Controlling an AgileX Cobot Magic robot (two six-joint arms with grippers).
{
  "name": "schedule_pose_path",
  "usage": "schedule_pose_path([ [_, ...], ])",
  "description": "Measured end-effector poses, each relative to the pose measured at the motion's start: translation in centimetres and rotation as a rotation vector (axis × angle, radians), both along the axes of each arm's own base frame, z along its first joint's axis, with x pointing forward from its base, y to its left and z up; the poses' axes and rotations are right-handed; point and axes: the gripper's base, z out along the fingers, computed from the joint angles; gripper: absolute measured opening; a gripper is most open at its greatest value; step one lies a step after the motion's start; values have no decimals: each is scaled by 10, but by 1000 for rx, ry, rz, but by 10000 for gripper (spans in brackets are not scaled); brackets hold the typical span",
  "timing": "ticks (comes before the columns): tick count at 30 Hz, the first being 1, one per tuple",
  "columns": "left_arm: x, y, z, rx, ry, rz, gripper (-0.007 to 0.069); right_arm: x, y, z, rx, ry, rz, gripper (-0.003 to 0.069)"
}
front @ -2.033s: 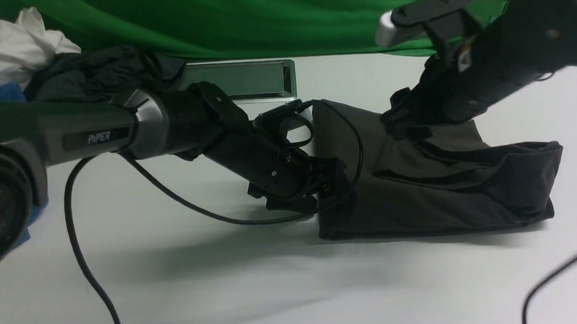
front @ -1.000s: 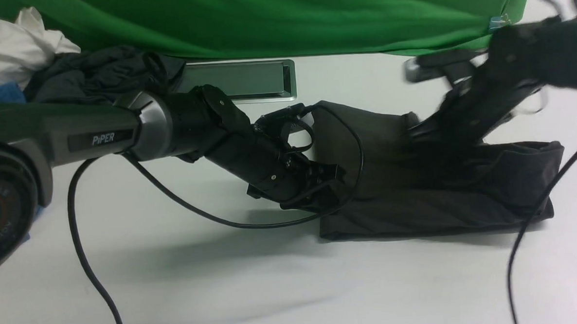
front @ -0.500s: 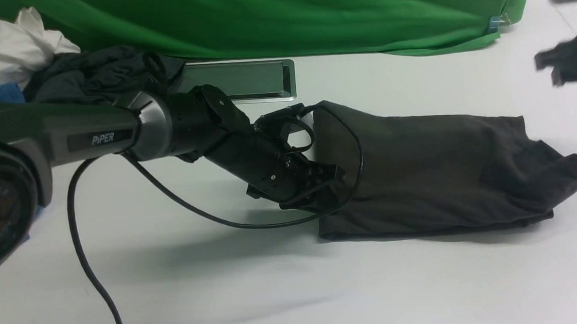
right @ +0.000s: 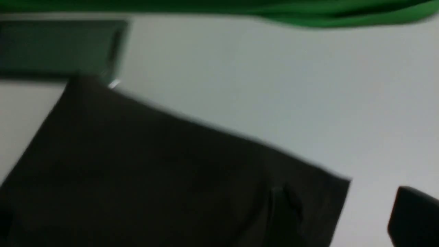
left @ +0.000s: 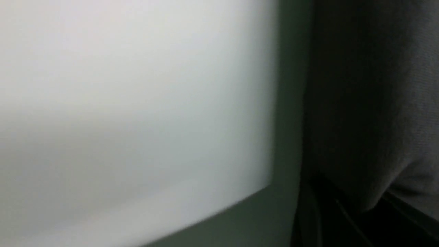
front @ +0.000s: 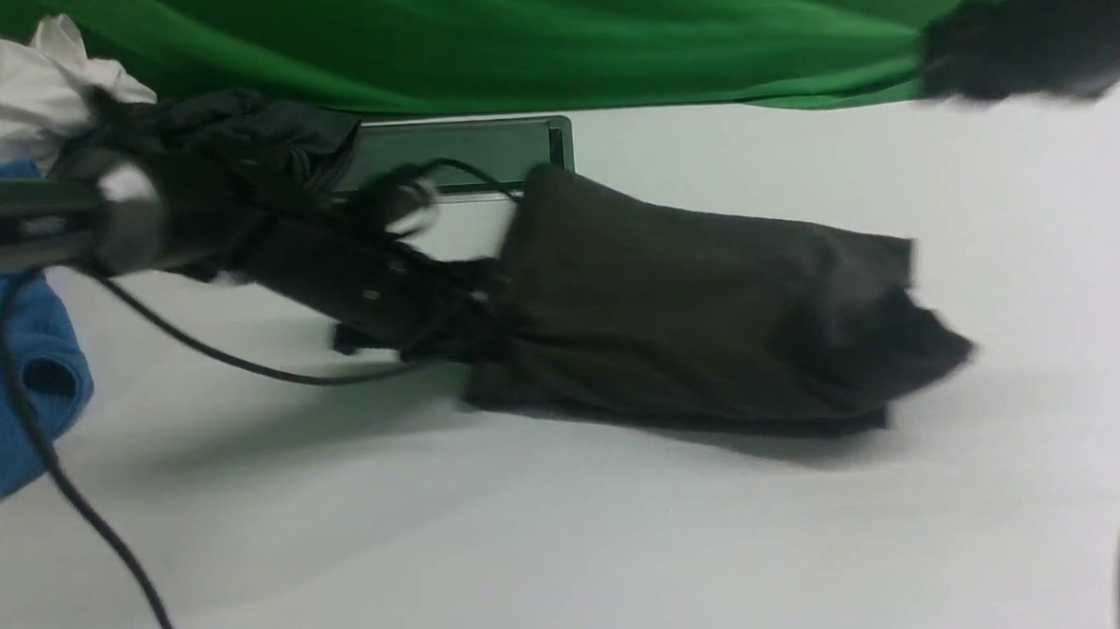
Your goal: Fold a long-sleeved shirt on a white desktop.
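On the white desktop [front: 570, 541], the folded long-sleeved shirt [front: 692, 318] is now shifted leftward vs. a moment ago, up to the cable hatch [front: 458, 153]. Its left edge is clamped by the left gripper [front: 471, 323]. The right gripper [right: 344, 206] is pulled away, jaws apart, w/ nothing held. Folding is judged approx. finished.

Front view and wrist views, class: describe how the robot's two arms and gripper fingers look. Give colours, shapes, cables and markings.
Both arms are black and motion-blurred. The left arm is a thick tube with a silver-grey ring; a thin black cable trails from it. The right arm shows only as a dark mass. The right gripper fingers are blocky and black. No marking is readable.
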Motion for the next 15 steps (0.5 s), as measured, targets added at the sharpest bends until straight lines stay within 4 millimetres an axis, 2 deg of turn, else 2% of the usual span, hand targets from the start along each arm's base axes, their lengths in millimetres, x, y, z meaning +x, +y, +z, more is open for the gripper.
schedule_pose_path([
  [2, 2, 19, 0, -8, 15, 36, 77, -3, 31, -19, -39, 21, 117, 391],
  [5, 2, 42, 0, -12, 25, 80, 77, -1, 67, -33, -69, 80, 237, 407],
  [8, -2, 56, 0, -8, 25, 106, 77, 14, 92, -39, -79, 121, 297, 427],
  [10, -4, 63, 0, 5, 17, 110, 77, 26, 103, -39, -70, 116, 311, 414],
  [12, -5, 67, 2, 24, 5, 96, 77, 38, 111, -42, -62, 105, 320, 365],
  [14, -5, 68, 2, 36, 0, 92, 77, 48, 117, -51, -54, 116, 321, 266],
  [15, -5, 68, 2, 39, 1, 90, 77, 52, 119, -61, -58, 144, 323, 192],
])
